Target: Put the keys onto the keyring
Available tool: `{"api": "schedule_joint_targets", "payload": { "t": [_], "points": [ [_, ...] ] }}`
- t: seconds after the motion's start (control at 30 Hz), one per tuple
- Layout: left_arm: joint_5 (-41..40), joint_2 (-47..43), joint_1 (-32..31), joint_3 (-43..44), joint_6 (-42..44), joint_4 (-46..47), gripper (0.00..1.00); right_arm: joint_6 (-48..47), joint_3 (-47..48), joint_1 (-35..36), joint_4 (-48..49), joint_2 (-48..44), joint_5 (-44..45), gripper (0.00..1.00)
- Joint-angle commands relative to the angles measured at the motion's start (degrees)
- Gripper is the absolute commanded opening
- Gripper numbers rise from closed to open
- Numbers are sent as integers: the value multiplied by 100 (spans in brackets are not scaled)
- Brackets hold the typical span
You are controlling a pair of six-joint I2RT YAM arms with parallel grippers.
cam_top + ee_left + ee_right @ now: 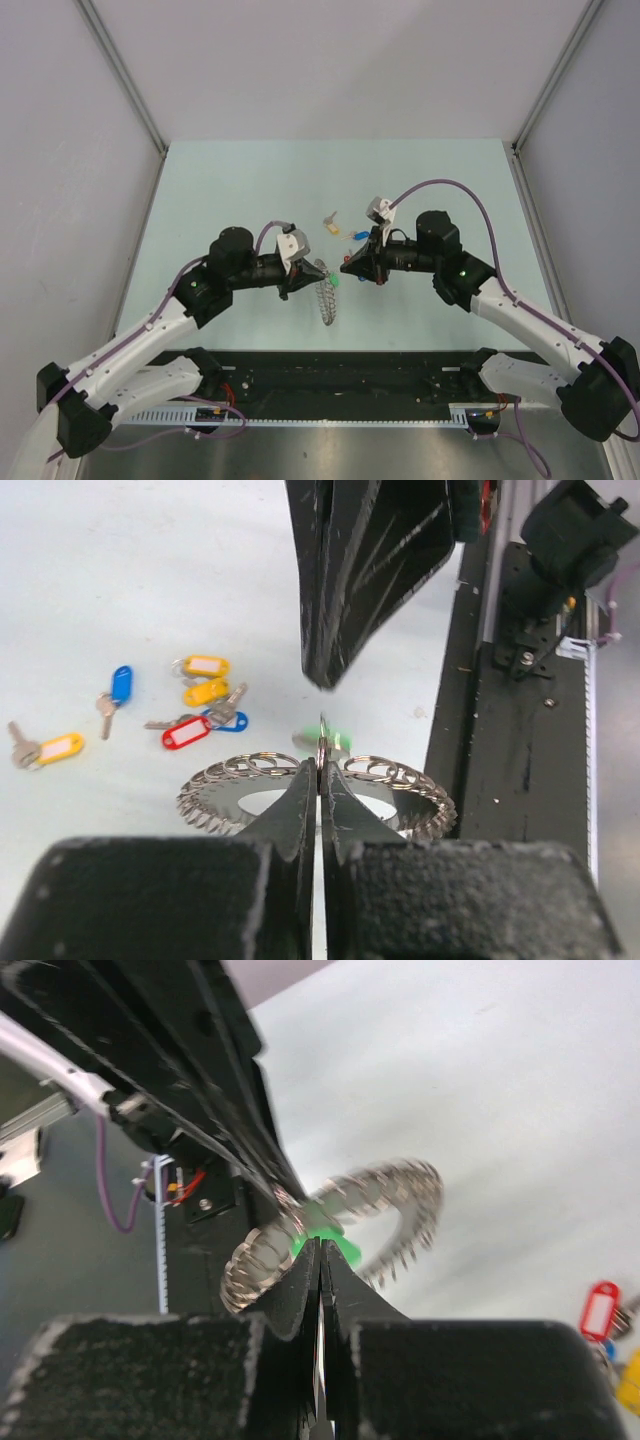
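Observation:
The keyring (326,298) hangs floppy from my left gripper (303,278), which is shut on one of its loops; the left wrist view shows the ring (400,778) spread to both sides of the gripper (320,765). My right gripper (347,268) is shut on the green-tagged key (335,281) and holds it right against the ring. In the right wrist view the gripper (320,1245) has the green tag (344,1250) at its tip, touching the blurred ring (400,1185). Several loose keys (186,732) with red, blue and yellow tags lie on the table beyond.
The loose keys (345,232) lie just behind the two grippers on the pale green table (250,190). A black rail (340,375) with the arm bases runs along the near edge, and it also shows in the left wrist view (500,730). Grey walls stand on both sides.

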Motion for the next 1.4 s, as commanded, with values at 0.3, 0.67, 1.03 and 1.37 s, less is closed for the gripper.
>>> {"api": "schedule_joint_targets", "payload": {
  "t": [0.3,0.67,1.03,1.37],
  "points": [
    [-307,-551,6,-277,-237,436,0,357,52,-198,439,-48,-175,4],
    [255,-569,6,-268,-61,488,0,15,-10,-128,1107,251,-1142,34],
    [414,-569,6,-268,-35,550,0,-196,-10,4,1327,550,-1573,33],
    [432,-569,6,-268,-61,594,0,-258,-10,39,1336,734,-1749,22]
  ]
}}
